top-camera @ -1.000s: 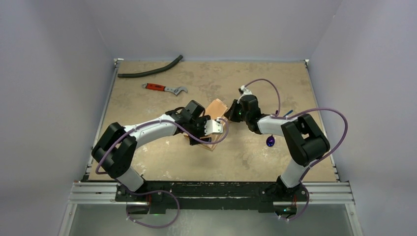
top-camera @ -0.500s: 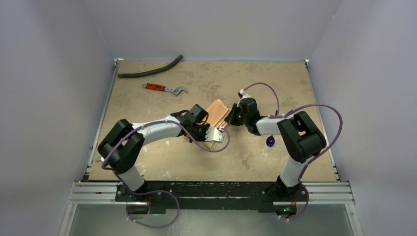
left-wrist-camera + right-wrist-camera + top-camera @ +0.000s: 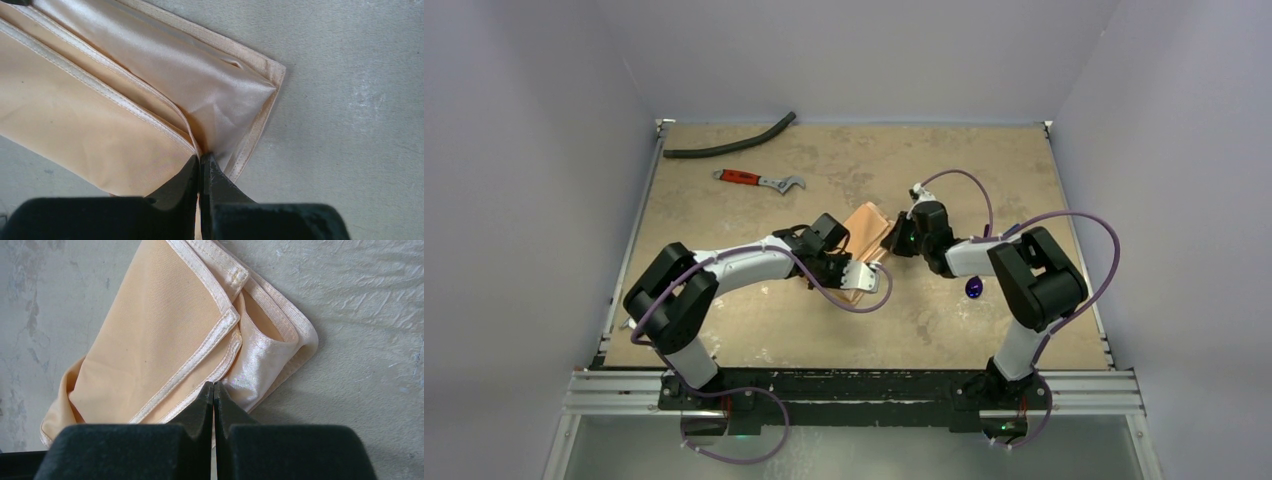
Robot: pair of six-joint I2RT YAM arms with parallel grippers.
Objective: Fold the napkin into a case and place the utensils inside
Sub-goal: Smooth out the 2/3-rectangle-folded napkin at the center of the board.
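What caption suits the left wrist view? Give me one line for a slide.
Left hand pinched shut on the hemmed edge of the folded peach napkin lying on the table.

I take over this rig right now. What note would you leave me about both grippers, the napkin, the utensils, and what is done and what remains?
Left gripper: shut on the hem at the near end of the napkin.
Right gripper: shut on the hem at the far end.
Napkin: partly folded in layers, lying on the table between the grippers.
Spoon: on the table to the right of the napkin, outside it.
Fork: I cannot see it.
Done: the first folds.
Left: finish the case and put both utensils inside.
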